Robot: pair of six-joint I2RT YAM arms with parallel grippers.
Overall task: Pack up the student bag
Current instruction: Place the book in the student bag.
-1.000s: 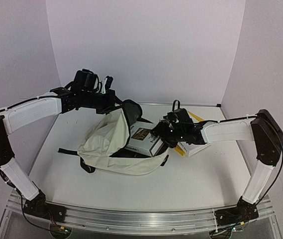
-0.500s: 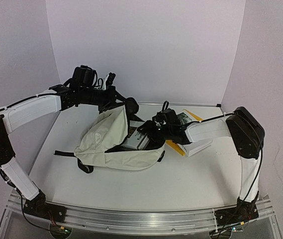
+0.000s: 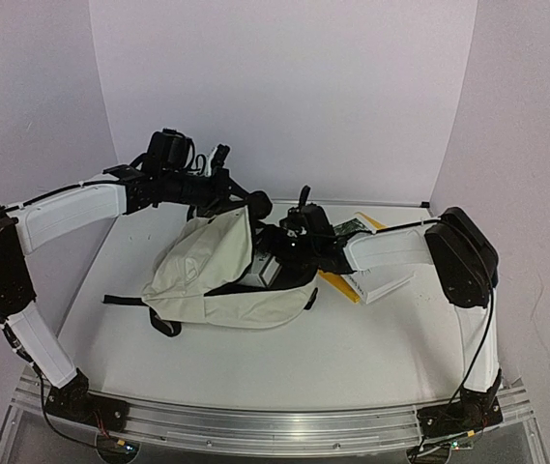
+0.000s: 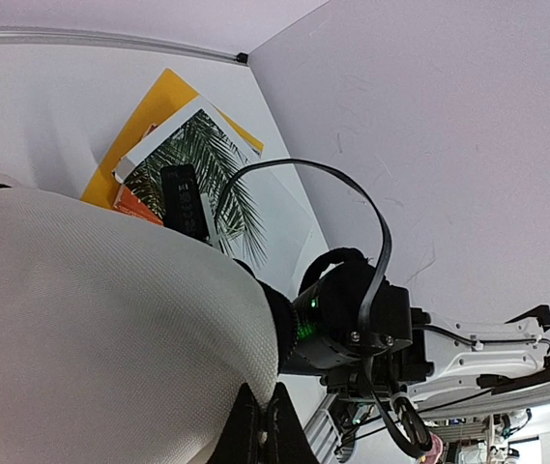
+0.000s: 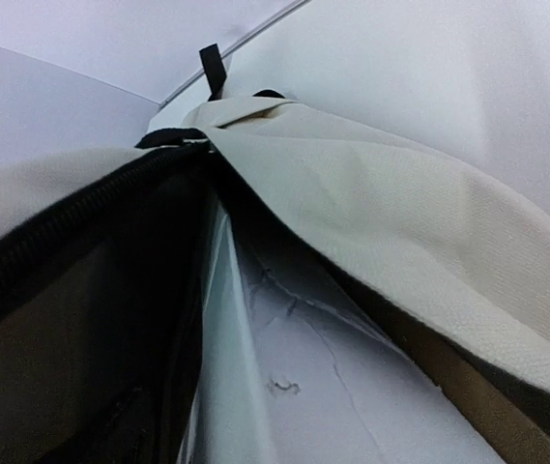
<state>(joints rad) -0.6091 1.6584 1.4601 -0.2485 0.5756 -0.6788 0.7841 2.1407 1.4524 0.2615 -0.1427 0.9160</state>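
Right end effector [image 3: 282,257] deeper in student bag [image 3: 202,269], mouth rightward, lengthwise left-right.

Robotics lab booth: plain pale walls [image 3: 284,97] enclose a white table [image 3: 352,358], aluminium rail [image 3: 275,425].

palm-print book [image 4: 212,159] on yellow folder [image 4: 151,111]

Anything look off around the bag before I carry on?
Nothing spilled or damaged. The books beside the student bag lie fanned askew, a yellow book poking out beneath the palm-cover book.
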